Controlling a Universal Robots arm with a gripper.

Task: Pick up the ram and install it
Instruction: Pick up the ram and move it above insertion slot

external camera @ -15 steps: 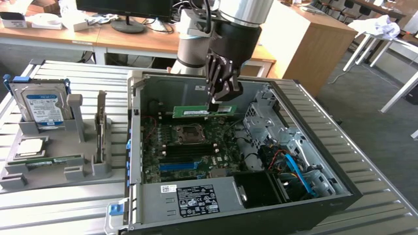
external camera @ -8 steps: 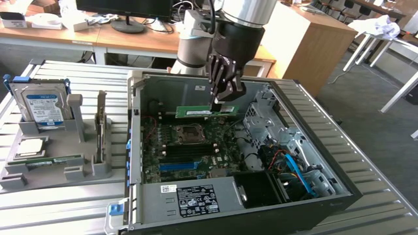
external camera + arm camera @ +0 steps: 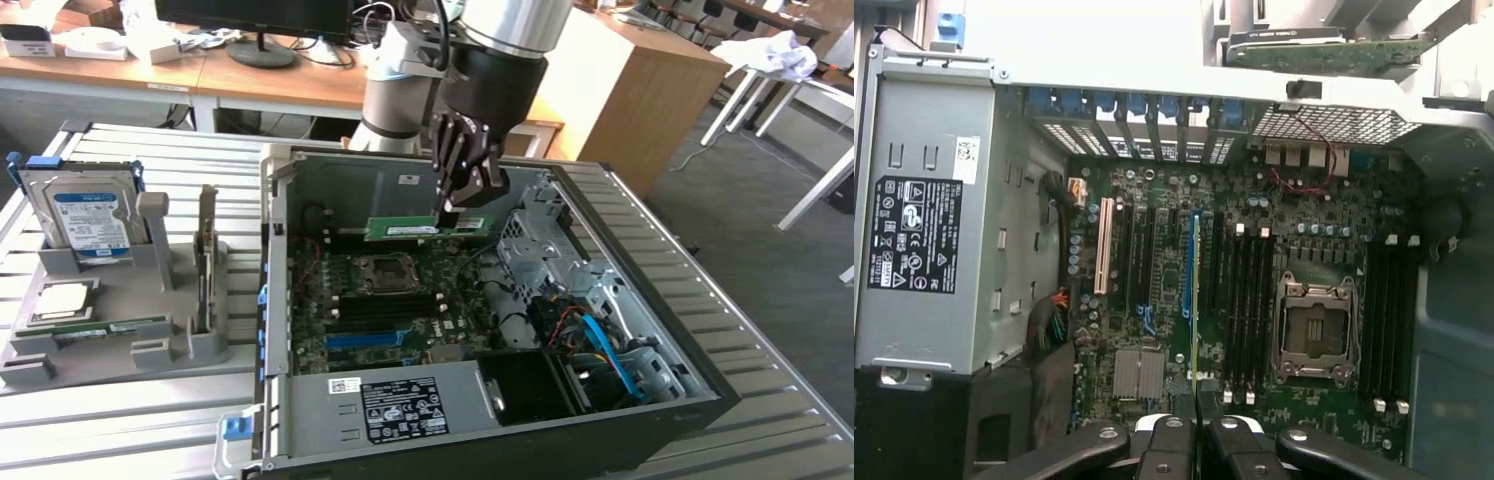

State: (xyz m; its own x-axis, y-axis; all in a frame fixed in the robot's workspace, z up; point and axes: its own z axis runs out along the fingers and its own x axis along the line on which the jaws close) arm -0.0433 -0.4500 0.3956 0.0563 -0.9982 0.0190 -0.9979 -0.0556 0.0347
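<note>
The ram (image 3: 424,229) is a thin green stick hanging level over the motherboard inside the open computer case (image 3: 280,300). My gripper (image 3: 463,205) reaches down from above and is shut on the stick's upper edge near its middle. In the wrist view the ram (image 3: 1196,290) shows edge-on between my black fingertips (image 3: 1172,432), well above the board. Black memory slots (image 3: 1247,300) lie beside the CPU socket (image 3: 1316,330), and another bank of slots (image 3: 1384,310) lies on the socket's other side.
A grey holder (image 3: 100,350) at the exterior view's left carries a silver hard drive (image 3: 83,215), an upright grey card (image 3: 207,250) and a CPU chip (image 3: 60,300). The power supply (image 3: 400,405) fills the case's near side. Drive bays and cables (image 3: 594,340) crowd its right.
</note>
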